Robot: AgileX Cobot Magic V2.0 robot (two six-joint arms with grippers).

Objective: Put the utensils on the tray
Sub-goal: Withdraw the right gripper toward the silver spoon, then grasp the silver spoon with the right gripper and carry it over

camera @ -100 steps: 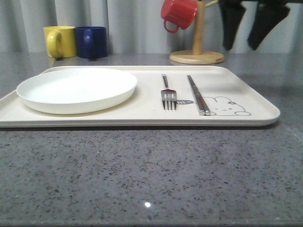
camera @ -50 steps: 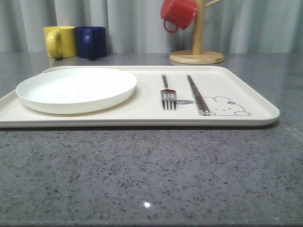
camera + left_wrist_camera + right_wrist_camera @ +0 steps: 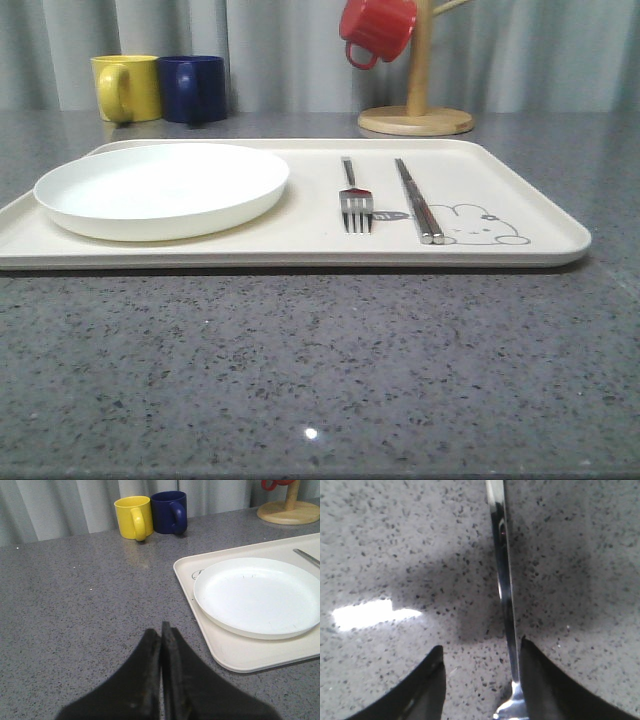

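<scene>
Tray (image 3: 300, 232) with plate (image 3: 160, 190), fork (image 3: 355, 205), chopsticks (image 3: 420, 205).

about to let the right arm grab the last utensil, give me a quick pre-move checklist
1. Right gripper open: ok, fingers spread.
2. Spoon handle between the fingers: ok, though it lies close to one finger, not centred.
3. Spoon on the grey counter, not yet lifted: ok.
4. Fork and chopsticks already on the tray: ok.
5. Free spot on the tray for the spoon: ok, bare space between plate and fork.
6. Left gripper out of the way: ok, shut over bare counter beside the tray.
</scene>
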